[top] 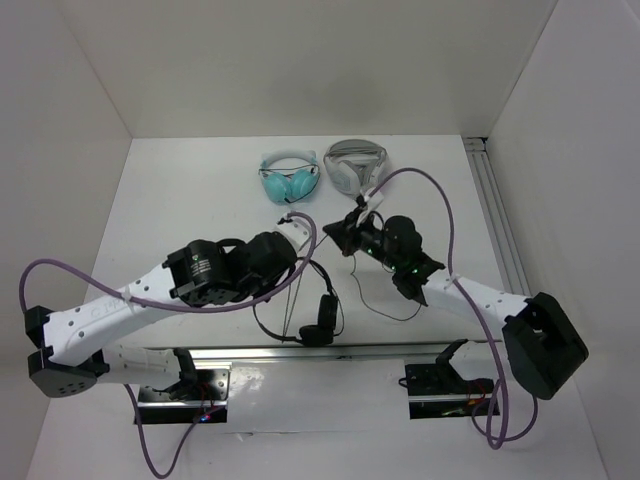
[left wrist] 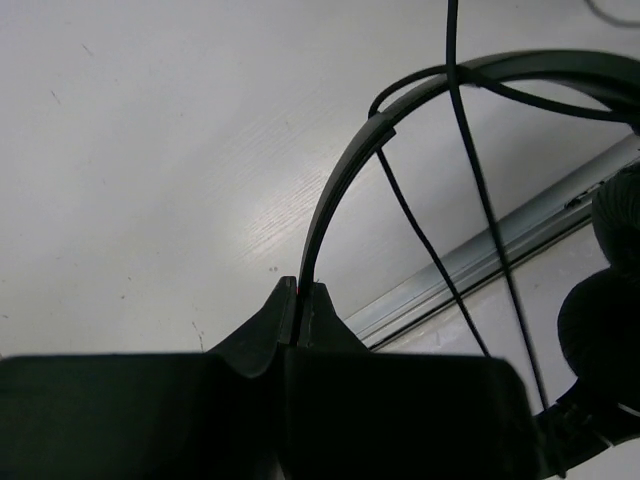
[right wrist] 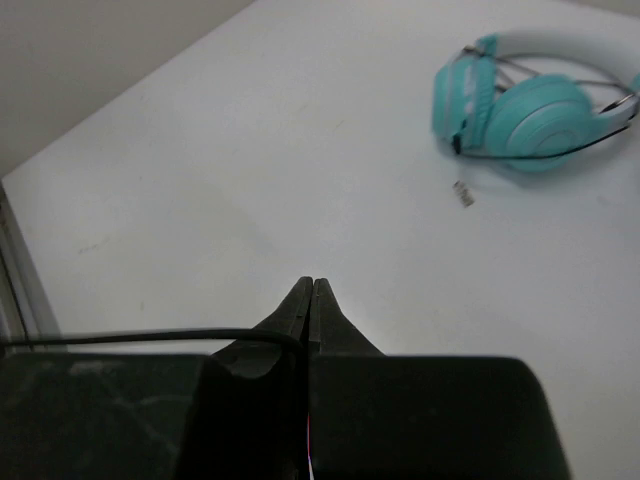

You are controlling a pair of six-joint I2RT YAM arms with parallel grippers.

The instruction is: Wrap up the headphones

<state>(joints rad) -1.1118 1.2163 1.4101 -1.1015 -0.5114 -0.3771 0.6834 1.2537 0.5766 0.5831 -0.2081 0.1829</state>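
Note:
The black headphones [top: 320, 322] hang near the front rail, with their round ear pads [left wrist: 600, 330] low on the right in the left wrist view. My left gripper [top: 296, 268] is shut on the thin headband [left wrist: 345, 180], which arcs up and to the right out of the jaws [left wrist: 300, 292]. Strands of the thin black cable [left wrist: 470, 170] cross the headband's arc. My right gripper [top: 335, 232] is farther back and to the right, shut [right wrist: 312, 287] on the cable [right wrist: 150, 338], which enters the jaws from the left. More cable [top: 385, 308] trails on the table below the right arm.
Teal headphones [top: 290, 180] [right wrist: 520, 100] and white-and-grey headphones [top: 355, 165] lie at the back of the table. A metal rail [top: 300, 352] [left wrist: 480, 260] runs along the near edge, and another [top: 495, 210] along the right wall. White walls enclose the table.

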